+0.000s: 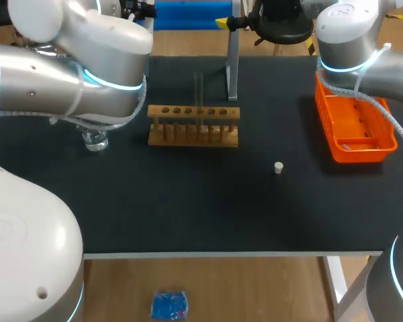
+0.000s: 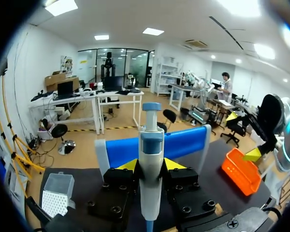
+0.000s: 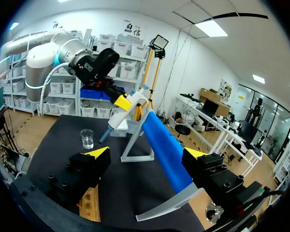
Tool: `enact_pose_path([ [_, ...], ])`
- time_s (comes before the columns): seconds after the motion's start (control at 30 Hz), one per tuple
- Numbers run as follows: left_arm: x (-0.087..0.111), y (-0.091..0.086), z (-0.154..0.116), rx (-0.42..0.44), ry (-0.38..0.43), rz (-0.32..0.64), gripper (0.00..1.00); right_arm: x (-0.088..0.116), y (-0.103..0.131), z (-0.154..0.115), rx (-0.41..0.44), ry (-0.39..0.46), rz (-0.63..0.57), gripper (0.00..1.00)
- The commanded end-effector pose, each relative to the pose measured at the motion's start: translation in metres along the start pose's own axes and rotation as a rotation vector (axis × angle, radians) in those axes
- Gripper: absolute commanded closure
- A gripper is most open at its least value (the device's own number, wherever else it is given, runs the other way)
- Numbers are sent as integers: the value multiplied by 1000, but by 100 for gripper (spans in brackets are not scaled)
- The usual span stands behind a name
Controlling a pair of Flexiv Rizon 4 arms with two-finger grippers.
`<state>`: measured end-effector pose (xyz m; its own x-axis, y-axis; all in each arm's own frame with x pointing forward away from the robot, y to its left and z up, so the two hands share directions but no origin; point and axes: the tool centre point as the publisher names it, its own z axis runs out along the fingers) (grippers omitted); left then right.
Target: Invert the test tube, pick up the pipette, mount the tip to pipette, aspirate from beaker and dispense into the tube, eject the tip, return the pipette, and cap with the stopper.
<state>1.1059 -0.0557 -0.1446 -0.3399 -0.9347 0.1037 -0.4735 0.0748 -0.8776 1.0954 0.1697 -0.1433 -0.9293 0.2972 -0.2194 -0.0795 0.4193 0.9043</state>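
Plainly, my left fingers (image 2: pixel 151 165) were clamped on the pipette (image 2: pixel 151 145), one yellow tip on each side of its white body, with its blue-capped top standing up ahead of them. In the right wrist view the pipette hung tilted in that grip, its lower end pointing down near the beaker (image 3: pixel 87 138), which stood on the counter (image 1: pixel 188 215) with clear liquid in it. In the head view the beaker sat under my left arm, well to the left of the wooden rack (image 1: pixel 193 125). A clear test tube (image 1: pixel 198 86) stood upright in the rack, toward its middle. The small white stopper (image 1: pixel 279 168) lay by itself on the counter, between the rack and the orange tray (image 1: pixel 352 153), apart from both. The box of tips (image 2: pixel 57 193) stood on the counter beside my left fingers. My right fingers (image 3: pixel 147 153) were spread wide and held nothing. The blue panel of the stand (image 3: pixel 162 145) showed in the gap between them, and I could not tell whether either tip touched it.
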Motion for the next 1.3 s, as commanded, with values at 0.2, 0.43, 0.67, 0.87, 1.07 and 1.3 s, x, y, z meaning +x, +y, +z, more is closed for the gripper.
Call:
enact_pose_path([
  [0.2, -5, -3, 22, -1, -80, -9, 100, 0, 1, -1, 2, 2, 0, 0],
  [0.43, -14, -2, 30, -12, -100, -18, 100, 0, 1, -1, 2, 2, 0, 0],
  [0.67, -19, -4, 38, -24, -120, -23, 100, 0, 1, -1, 2, 2, 0, 0],
  [0.87, -22, -4, 46, -43, -143, -27, 100, 0, 1, -1, 2, 2, 0, 0],
  [1.07, -23, -3, 52, -58, -161, -30, 100, 0, 1, -1, 2, 2, 0, 0],
  [1.3, -24, -2, 54, -63, -186, -27, 100, 0, 1, -1, 2, 2, 0, 0],
])
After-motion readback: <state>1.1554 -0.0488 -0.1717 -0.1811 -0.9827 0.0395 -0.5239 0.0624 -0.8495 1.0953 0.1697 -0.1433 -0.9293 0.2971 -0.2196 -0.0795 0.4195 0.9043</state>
